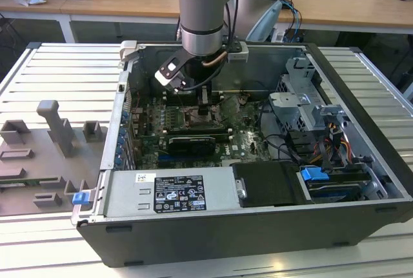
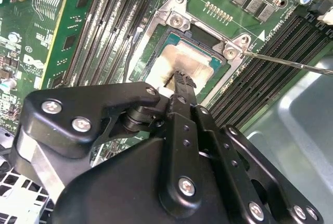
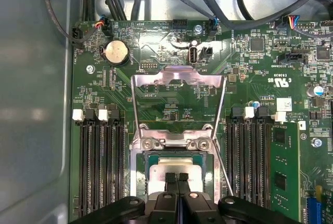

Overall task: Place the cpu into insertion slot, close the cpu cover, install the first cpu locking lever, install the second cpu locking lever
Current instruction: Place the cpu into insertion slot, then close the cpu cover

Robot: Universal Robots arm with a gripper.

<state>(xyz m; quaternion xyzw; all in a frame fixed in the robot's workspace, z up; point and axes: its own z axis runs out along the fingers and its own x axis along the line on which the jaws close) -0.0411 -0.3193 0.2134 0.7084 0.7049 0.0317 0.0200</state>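
The cpu, pale and silvery, lies flat in the insertion slot, a dark socket with a silver rim, and is also seen as cpu in slot. The cpu cover, a silver frame with a window, stands swung open away from the socket on its hinge. My gripper is shut, its black fingertips together right over the chip's face, touching it or a hair above. A thin locking lever sticks out unlatched beside the socket. In the exterior view my gripper reaches down into the case.
Long black memory slots flank the socket on both sides, with a green module beyond. Cables hang near the case wall. The open computer case holds a power supply and drive cage. Grey fixtures stand at the exterior view's left.
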